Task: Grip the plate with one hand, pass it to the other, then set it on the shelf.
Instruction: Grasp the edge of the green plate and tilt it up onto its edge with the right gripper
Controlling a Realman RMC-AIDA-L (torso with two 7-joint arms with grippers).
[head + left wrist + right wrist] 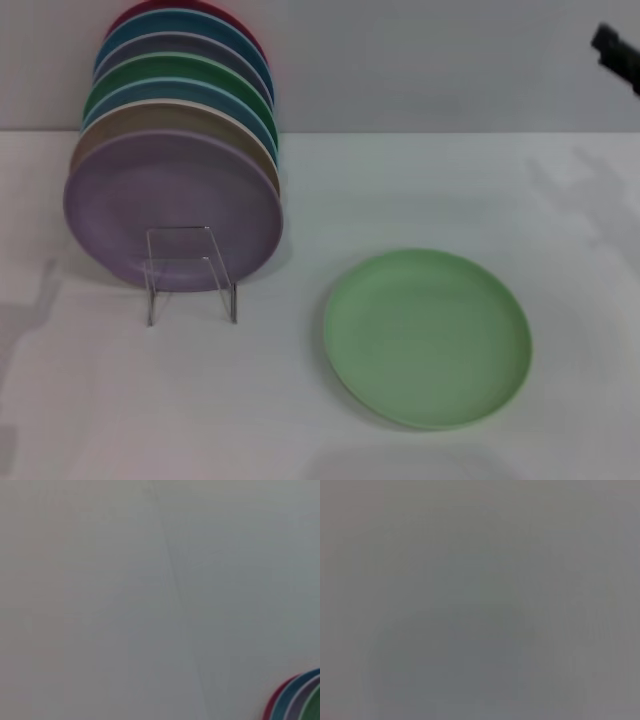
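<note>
Plate lay flat on the table at lower right of the head view, well below-left of the right gripper at the upper right edge, its finger state untellable; left gripper unseen, rack far left.

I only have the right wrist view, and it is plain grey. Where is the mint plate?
Observer: In the head view the plate lies flat on the table, with nothing touching it.
Operator: And the rack?
Observer: The rack stands to the plate's left. A purple plate stands on edge in it, at the front of a row of plates.
Operator: Any arm close by?
Observer: Only the right tool shows. It is at the head view's upper right edge, far from the plate.
</note>
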